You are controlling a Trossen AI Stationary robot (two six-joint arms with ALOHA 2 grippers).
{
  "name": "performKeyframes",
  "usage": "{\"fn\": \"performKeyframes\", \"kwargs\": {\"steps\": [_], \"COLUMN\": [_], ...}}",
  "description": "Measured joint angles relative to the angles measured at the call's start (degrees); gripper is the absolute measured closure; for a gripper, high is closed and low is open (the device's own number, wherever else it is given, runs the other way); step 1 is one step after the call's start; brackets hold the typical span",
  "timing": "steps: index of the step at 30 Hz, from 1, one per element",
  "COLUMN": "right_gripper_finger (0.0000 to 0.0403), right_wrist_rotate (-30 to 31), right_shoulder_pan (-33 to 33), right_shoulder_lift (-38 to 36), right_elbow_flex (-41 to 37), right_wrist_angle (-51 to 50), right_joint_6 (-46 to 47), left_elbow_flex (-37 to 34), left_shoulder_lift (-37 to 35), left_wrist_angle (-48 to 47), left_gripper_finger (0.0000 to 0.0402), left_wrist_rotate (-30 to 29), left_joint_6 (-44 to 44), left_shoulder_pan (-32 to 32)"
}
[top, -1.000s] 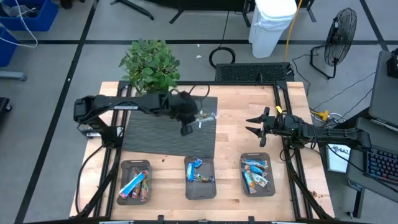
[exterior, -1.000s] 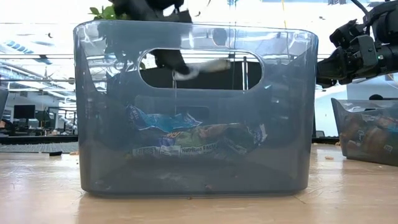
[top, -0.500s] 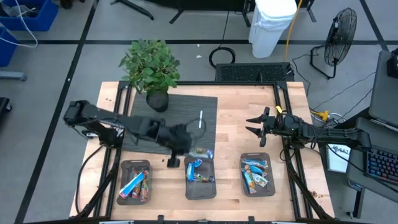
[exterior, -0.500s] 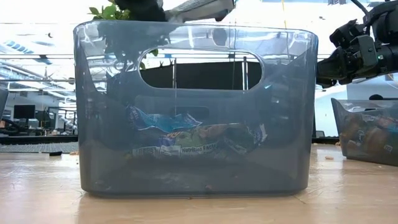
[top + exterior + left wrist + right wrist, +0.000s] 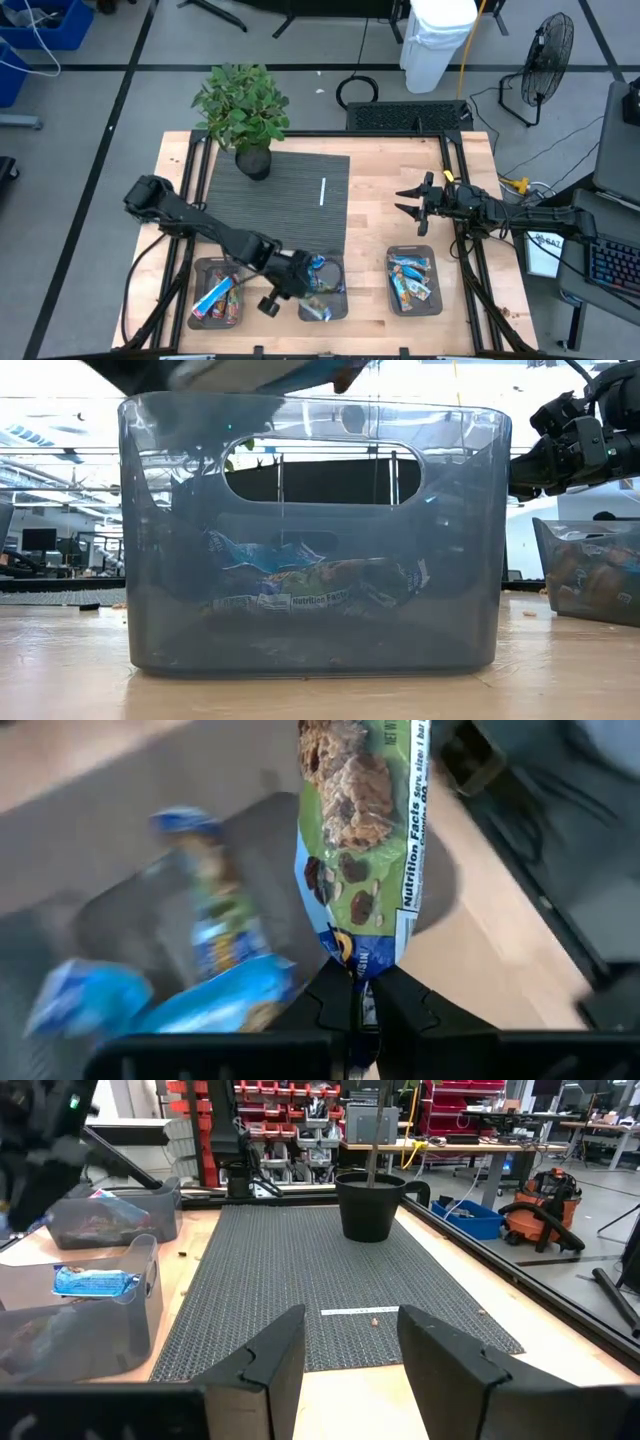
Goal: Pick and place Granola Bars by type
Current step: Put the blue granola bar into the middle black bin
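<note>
My left gripper (image 5: 297, 280) hovers over the middle clear bin (image 5: 322, 300) and is shut on a granola bar (image 5: 355, 840) with a green and blue wrapper. Blue-wrapped bars (image 5: 215, 950) lie on the floor of that bin beneath it; they also show through its wall in the low view (image 5: 300, 585). The left bin (image 5: 217, 292) holds mixed-colour bars, and the right bin (image 5: 414, 280) holds blue ones. My right gripper (image 5: 410, 200) waits open at the table's right, pointing level toward the mat. My left gripper pinches the bar by its crimped near end (image 5: 358, 968) between its two fingers (image 5: 335, 1005). The fingers slant down from the table's left. The bar sticks out beyond the fingertips, lifted clear above the middle bin.
A dark ribbed mat (image 5: 275, 205) covers the table's far middle, with a small white strip (image 5: 323, 190) lying on it. A potted plant (image 5: 242, 110) stands at the mat's far left corner. Black rails (image 5: 462, 250) run along both table sides.
My left gripper has swung from over the mat toward the table's near edge, sinking a little and turning as it went. It now hangs over the middle bin. The bar has travelled with it, still held and clear of everything.
</note>
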Motion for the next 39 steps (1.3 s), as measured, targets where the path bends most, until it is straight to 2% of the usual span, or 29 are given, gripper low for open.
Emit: {"fn": "performKeyframes", "kwargs": {"steps": [3, 6, 11, 17, 23, 30, 36, 39], "right_gripper_finger": [0.0252, 0.0252, 0.0252, 0.0252, 0.0252, 0.0252, 0.0252, 0.0252], "right_wrist_rotate": [0.01, 0.01, 0.01, -0.01, 0.01, 0.02, 0.01, 0.02], "right_shoulder_pan": [0.0, 0.0, 0.0, 0.0, 0.01, 0.01, 0.01, 0.02], "right_shoulder_lift": [0.0, 0.0, 0.0, 0.0, 0.0, 0.0, 0.0, 0.0], "right_elbow_flex": [0.0, 0.0, 0.0, 0.0, 0.0, 0.0, 0.0, 0.0], "right_wrist_angle": [0.0, 0.0, 0.0, 0.0, 0.0, 0.0, 0.0, 0.0], "right_joint_6": [0.0, 0.02, 0.01, 0.02, 0.01, 0.01, 0.0, 0.0], "left_elbow_flex": [0.0, 0.0, -0.02, -0.02, -0.03, -0.03, -0.03, -0.04], "left_shoulder_lift": [2.55, 4.19, 4.69, 4.36, 4.36, 4.36, 4.36, 4.36], "left_wrist_angle": [0.24, -0.19, -0.05, 0.73, 2.5, 2.35, 3.58, 4.32], "left_gripper_finger": [0.0384, 0.0391, 0.0377, 0.0391, 0.037, 0.039, 0.0332, 0.0316], "left_wrist_rotate": [4.42, 5.29, 5.23, 5.32, 5.32, 5.48, 5.29, 5.29], "left_joint_6": [7.92, 12.75, 13.16, 13.88, 15.09, 14.01, 11.74, 11.55], "left_shoulder_pan": [0.4, 1.76, 4.72, 7.02, 7.62, 7.58, 7.58, 7.58]}}
